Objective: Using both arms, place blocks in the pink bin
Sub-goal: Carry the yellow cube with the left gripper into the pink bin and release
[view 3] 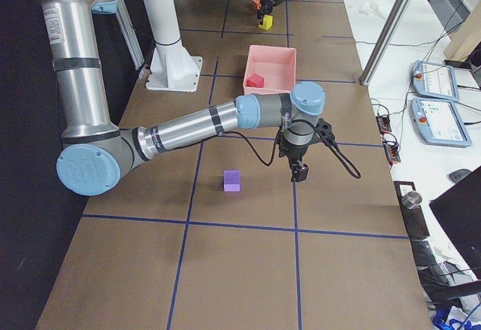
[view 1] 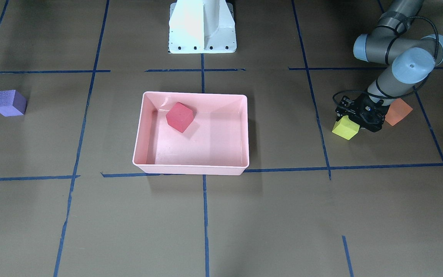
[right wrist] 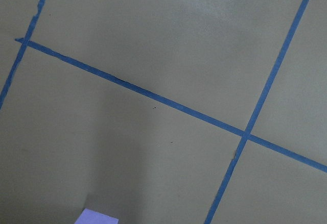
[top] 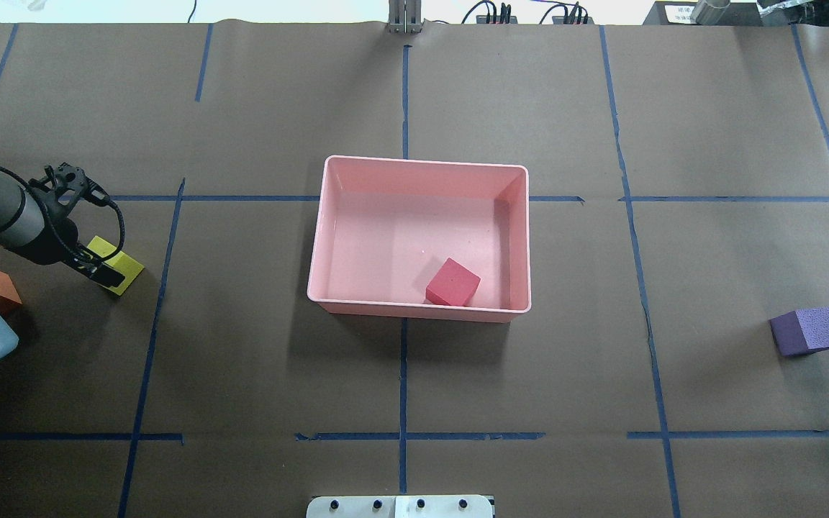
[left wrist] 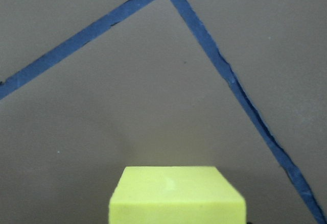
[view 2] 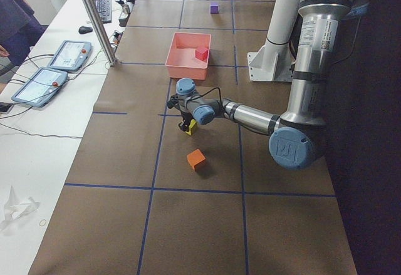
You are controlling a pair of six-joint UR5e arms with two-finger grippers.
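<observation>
The pink bin (view 1: 190, 169) sits mid-table with the red block (view 1: 179, 117) inside, near its robot-side wall. My left gripper (view 1: 356, 122) is down at the table, closing on the yellow-green block (view 1: 345, 128), which fills the bottom of the left wrist view (left wrist: 176, 196). The orange block (view 1: 397, 111) lies just beside that arm's wrist. The purple block (top: 807, 331) lies alone on the robot's right side. My right gripper (view 3: 300, 172) hovers above the table, a short way from the purple block (view 3: 232, 180). It is open.
The white pedestal base (view 1: 202, 27) stands behind the bin. Blue tape lines (top: 404, 374) grid the brown paper table cover. A metal pole (view 2: 94, 18) and two tablets (view 2: 50, 74) stand on the operators' side.
</observation>
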